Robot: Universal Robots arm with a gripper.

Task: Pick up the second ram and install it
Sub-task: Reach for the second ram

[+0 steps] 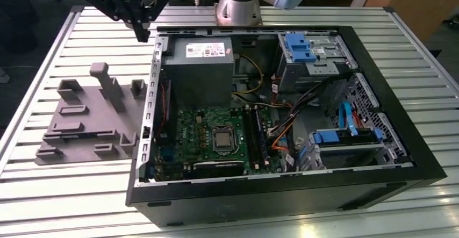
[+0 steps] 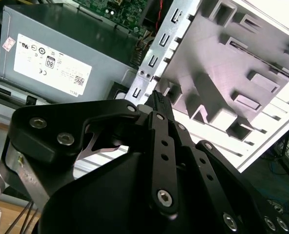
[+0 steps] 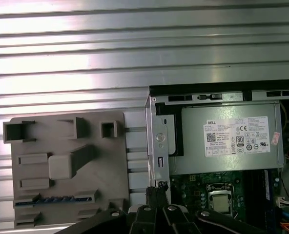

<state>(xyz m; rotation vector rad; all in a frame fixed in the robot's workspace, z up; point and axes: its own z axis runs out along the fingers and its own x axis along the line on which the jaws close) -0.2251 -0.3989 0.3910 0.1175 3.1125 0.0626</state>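
The second ram (image 3: 51,199) is a thin dark blue-green strip standing on edge in a slot of the grey holder (image 3: 61,161). In the exterior view it shows as a dark line (image 1: 74,136) on the holder (image 1: 86,114), to the left of the open computer case. My gripper (image 1: 143,34) hangs above the table past the case's far left corner, well away from the ram. Its black fingers are shut together with nothing between them in both wrist views (image 2: 159,100) (image 3: 156,191). The long black slots (image 1: 256,136) lie beside the green motherboard (image 1: 204,128).
The grey power-supply box (image 1: 199,60) sits at the far end of the case, with drive cages and blue brackets (image 1: 301,47) on the exterior view's right. Orange and black cables (image 1: 283,130) run beside the slots. The silver case wall (image 1: 147,103) separates holder and motherboard.
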